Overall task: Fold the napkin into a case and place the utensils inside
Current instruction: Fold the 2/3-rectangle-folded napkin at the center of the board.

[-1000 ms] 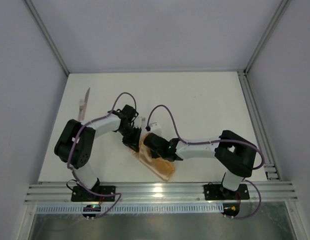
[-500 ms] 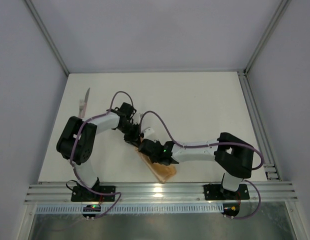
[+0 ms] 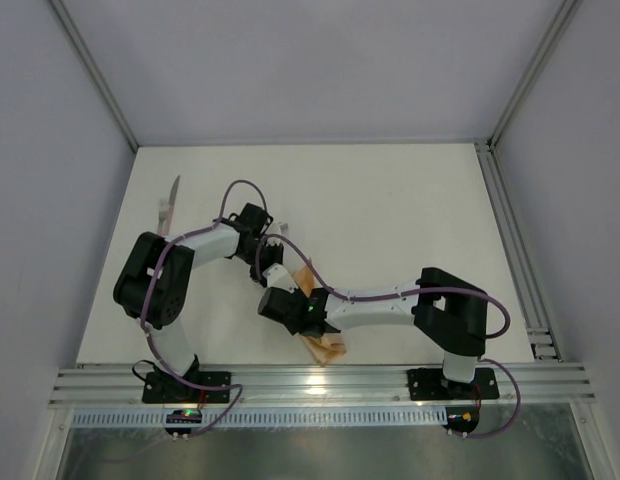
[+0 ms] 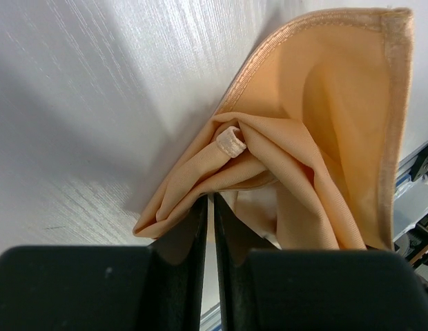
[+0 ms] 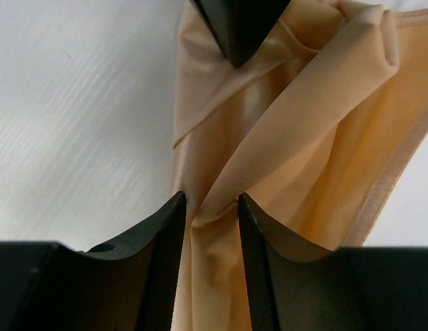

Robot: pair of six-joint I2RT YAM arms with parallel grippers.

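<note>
**Fold half done, knife not in yet**

- Knife [image 3: 168, 205]: far left on the surface [image 3: 410, 220], well apart from the cloth. Nothing loaded, so insertion is all to do.
- Left claw [image 4: 208, 203]: nearly closed, pinching a bunched fold at the napkin's [image 4: 324, 117] far-left end.
- Napkin: near-centre of the surface, between the two claws. It runs as a narrow strip from far-left to near-right, towards the near edge.
- Look of it: peach-orange and soft, gathered into ridges and twists rather than flat folds. One hemmed corner fans out wide. My read is that it's roughly case-shaped but untidy, and I see no clear mouth for the knife.
- Right claw [image 5: 212, 203]: part-open, with a ridge of cloth running between the jaws. Can't tell if it presses the cloth or just straddles it.
- Left to do, as I judge it: tidy the fold into a pouch, fetch the knife, slide it in.
</note>
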